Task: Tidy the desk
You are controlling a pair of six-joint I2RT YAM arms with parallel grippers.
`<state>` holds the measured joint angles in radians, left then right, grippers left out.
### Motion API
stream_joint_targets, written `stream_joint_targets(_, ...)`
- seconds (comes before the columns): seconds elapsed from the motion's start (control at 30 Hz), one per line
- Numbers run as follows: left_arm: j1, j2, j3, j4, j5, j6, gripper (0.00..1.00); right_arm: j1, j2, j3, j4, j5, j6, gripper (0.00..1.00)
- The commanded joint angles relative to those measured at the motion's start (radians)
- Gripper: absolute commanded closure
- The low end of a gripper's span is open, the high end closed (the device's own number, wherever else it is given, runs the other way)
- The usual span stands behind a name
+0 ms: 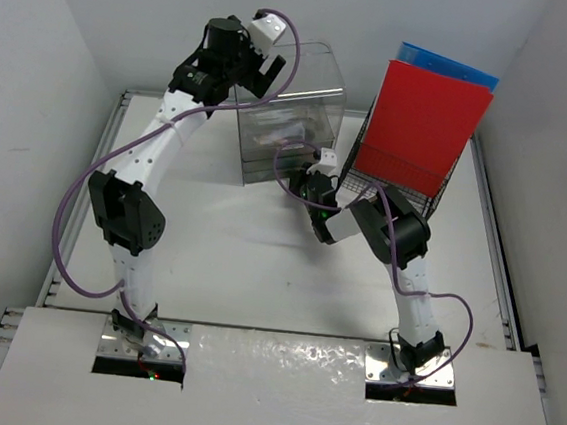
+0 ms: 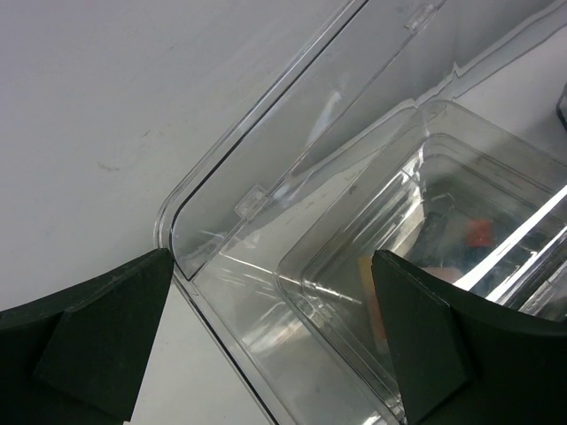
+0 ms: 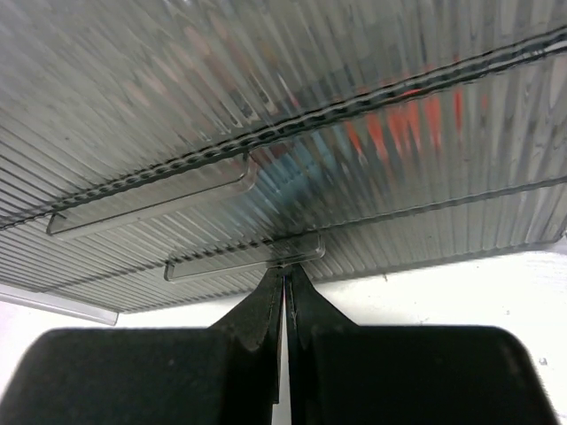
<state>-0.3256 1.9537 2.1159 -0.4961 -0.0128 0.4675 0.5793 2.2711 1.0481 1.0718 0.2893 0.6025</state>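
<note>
Right end effector fingers pressing together, tips sitting at handle lip of clear drawer box, standing at far edge of counter. Left end effector hovering over box top, fingers apart, holding nothing. Step: probably drawer opening. Next: hooking lip, pulling straight toward near edge.

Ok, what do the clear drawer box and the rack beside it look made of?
The drawer box looks like hard clear plastic: glossy see-through walls with moulded edges, and ribbed, translucent drawer fronts. The rack looks like thin black wire, probably coated metal, though the finish is hard to judge; its open grid shows beneath the red folder.
</note>
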Motion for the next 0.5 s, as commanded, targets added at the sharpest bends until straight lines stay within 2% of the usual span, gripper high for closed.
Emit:
stream_joint_targets(0.0, 0.000, 0.008, -0.051, -0.173, 0.001, 0.030, 0.06, 0.002, -0.018, 0.017, 0.117, 0.014, -0.012, 1.00)
stream_joint_targets(0.1, 0.000, 0.004, -0.036, -0.186, -0.006, 0.029, 0.06, 0.010, -0.070, -0.060, 0.146, -0.019, -0.061, 1.00)
stream_joint_targets(0.27, 0.000, 0.020, 0.070, -0.243, -0.039, 0.005, 0.05, 0.051, -0.336, -0.218, 0.047, -0.103, -0.165, 0.99)
stream_joint_targets(0.3, 0.000, 0.016, 0.105, -0.245, -0.050, 0.002, 0.05, 0.056, -0.381, -0.238, 0.016, -0.116, -0.220, 0.96)
stream_joint_targets(0.33, 0.000, 0.010, 0.121, -0.249, -0.056, -0.003, 0.05, 0.060, -0.465, -0.273, -0.027, -0.124, -0.234, 0.89)
stream_joint_targets(0.43, 0.000, -0.039, 0.151, -0.239, -0.070, -0.024, 0.04, 0.059, -0.583, -0.313, -0.255, -0.092, -0.303, 0.75)
stream_joint_targets(0.47, 0.000, -0.055, 0.154, -0.237, -0.073, -0.036, 0.04, 0.060, -0.654, -0.313, -0.408, -0.072, -0.332, 0.63)
